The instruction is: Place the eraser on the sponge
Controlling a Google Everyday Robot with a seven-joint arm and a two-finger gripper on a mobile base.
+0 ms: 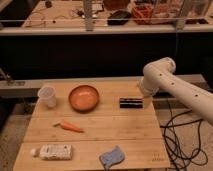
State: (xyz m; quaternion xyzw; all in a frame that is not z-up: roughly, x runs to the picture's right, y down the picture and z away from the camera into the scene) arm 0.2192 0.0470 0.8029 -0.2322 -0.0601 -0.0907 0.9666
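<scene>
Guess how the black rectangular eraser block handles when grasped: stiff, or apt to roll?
Probably stiff: the black rectangular eraser block keeps straight edges. Unlikely to roll, since it lies flat on the wooden table. Likely light, being small beside the orange bowl. The gripper hangs close beside its right end.

white cup [47, 95], orange bowl [83, 97], carrot [70, 126], white bottle [55, 151], wooden table [125, 131]

Arm [175, 86] bent down-L, gripper [144, 91] at tip, jaws apart

This is looking like a lab or workshop. A cluttered workbench [55, 17] is stretching across at twelve o'clock, and cables [172, 137] are trailing at four.
</scene>
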